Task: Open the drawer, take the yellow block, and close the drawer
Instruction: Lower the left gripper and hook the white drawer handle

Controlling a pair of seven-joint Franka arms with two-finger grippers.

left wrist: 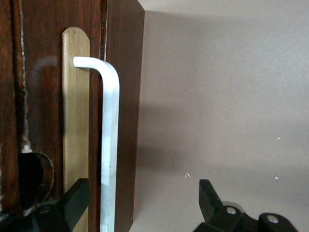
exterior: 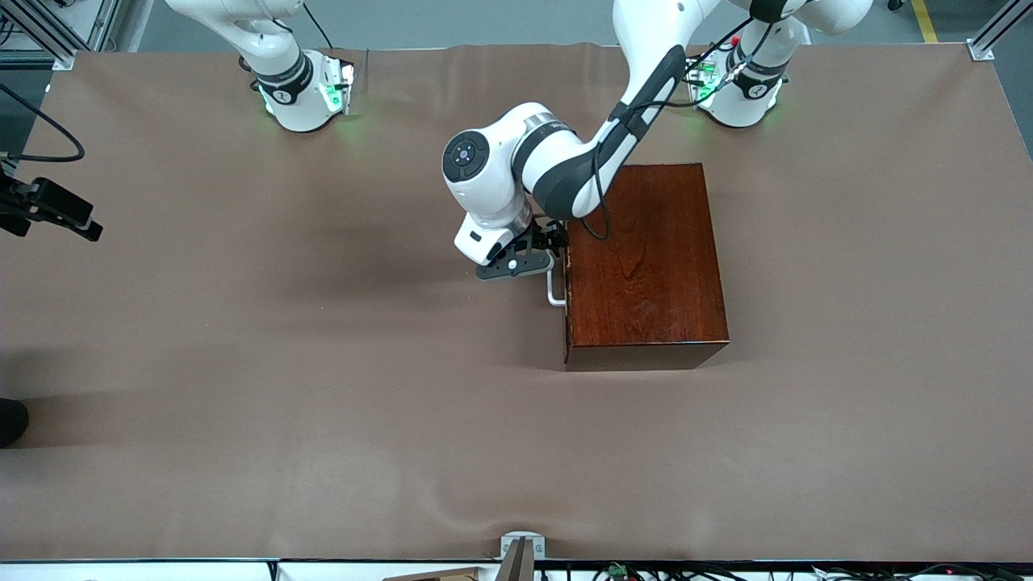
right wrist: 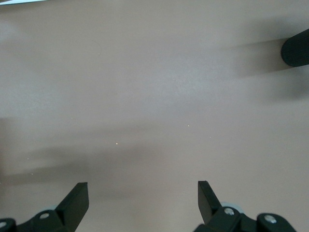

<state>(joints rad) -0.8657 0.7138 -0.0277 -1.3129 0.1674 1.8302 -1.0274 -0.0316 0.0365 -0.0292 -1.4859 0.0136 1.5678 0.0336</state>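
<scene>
With the left gripper (left wrist: 140, 203) spread open around the drawer (left wrist: 76, 111) handle (left wrist: 110, 145), at the wooden box's (exterior: 646, 258) nine o'clock face, close squarely on the bar before pulling straight; right gripper (right wrist: 140, 203) waits open.

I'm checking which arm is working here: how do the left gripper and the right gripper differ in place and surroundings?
The left gripper is at the front of the dark wooden box, its open fingers to either side of the drawer's white handle; the right gripper has only bare brown table between its fingers. The left arm reaches out over the table to the box; the right arm waits near its base. Both grippers are open and hold nothing.
</scene>
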